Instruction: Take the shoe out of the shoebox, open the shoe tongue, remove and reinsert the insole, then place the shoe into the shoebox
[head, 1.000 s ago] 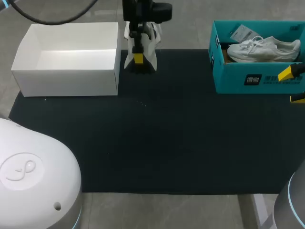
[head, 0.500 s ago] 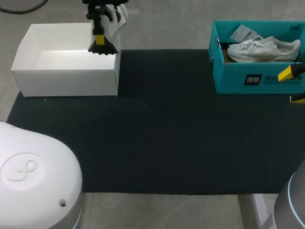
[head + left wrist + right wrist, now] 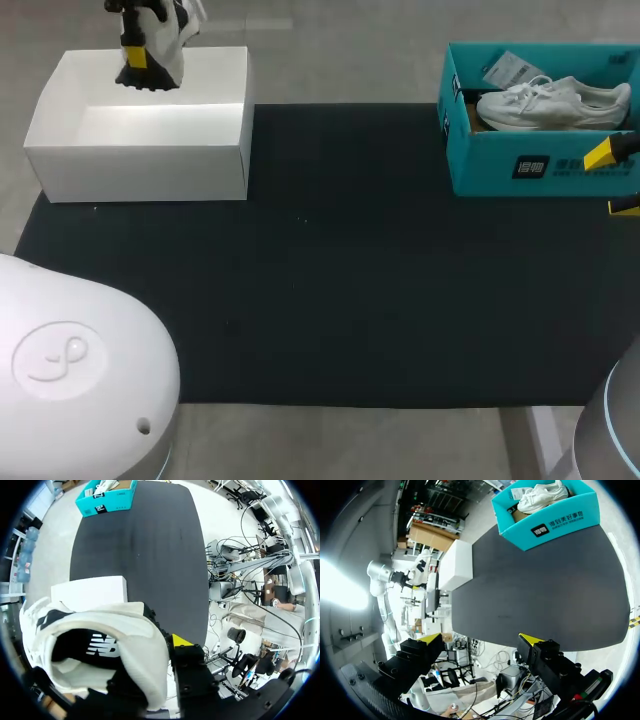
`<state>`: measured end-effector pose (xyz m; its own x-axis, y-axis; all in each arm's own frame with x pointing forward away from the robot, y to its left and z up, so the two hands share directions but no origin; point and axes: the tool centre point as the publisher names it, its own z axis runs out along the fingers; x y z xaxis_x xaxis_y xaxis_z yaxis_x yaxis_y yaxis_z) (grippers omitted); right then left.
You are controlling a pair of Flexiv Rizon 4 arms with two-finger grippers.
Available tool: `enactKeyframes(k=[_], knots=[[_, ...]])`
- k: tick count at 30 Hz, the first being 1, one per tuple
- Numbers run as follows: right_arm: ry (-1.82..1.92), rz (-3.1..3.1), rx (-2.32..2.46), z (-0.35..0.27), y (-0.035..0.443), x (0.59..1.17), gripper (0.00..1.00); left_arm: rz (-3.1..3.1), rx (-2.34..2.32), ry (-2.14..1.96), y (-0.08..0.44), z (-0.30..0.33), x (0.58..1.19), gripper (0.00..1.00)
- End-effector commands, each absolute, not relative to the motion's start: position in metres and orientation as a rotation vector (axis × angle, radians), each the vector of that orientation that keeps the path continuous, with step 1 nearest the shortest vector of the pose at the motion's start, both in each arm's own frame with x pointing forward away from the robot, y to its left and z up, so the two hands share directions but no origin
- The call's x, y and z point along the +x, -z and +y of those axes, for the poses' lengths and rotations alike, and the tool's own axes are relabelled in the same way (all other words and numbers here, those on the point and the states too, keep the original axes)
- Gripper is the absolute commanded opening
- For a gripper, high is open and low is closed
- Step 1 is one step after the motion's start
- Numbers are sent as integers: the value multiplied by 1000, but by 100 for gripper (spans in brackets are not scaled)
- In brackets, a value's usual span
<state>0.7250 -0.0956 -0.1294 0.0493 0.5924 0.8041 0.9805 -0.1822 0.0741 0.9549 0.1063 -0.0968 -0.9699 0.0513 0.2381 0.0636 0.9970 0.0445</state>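
My left gripper (image 3: 137,62) hangs over the far edge of the open white box (image 3: 140,172), shut on a white shoe with a black lining (image 3: 168,38). In the left wrist view that shoe (image 3: 125,640) fills the space at the fingers and hides one of them; the white box (image 3: 90,592) lies under it. A second white shoe (image 3: 552,103) lies inside the teal shoebox (image 3: 540,165) at the far right. My right gripper (image 3: 615,180) stands open just in front of the teal shoebox's right end, with nothing between its fingers (image 3: 431,638).
A black mat (image 3: 330,280) covers the table between the two boxes. A paper tag (image 3: 510,68) lies in the teal shoebox behind the shoe. In the right wrist view the teal shoebox (image 3: 555,525) and white box (image 3: 457,565) lie far ahead.
My left gripper has carried the white shoe leftward, from the mat's far edge to above the white box. The right arm has not moved.
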Motion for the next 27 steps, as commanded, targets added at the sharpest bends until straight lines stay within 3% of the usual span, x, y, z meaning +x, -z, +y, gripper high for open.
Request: enactKeyframes(k=[1, 12, 27], knots=[[995, -1576, -1829, -95, 130, 724, 100, -2862, -119, 110, 94, 130, 973, 0], [995, -1576, -1829, -95, 130, 724, 100, -2822, -92, 48, 105, 177, 995, 0], [995, -1576, -1829, -95, 130, 724, 100, -2822, -92, 48, 105, 177, 995, 0]])
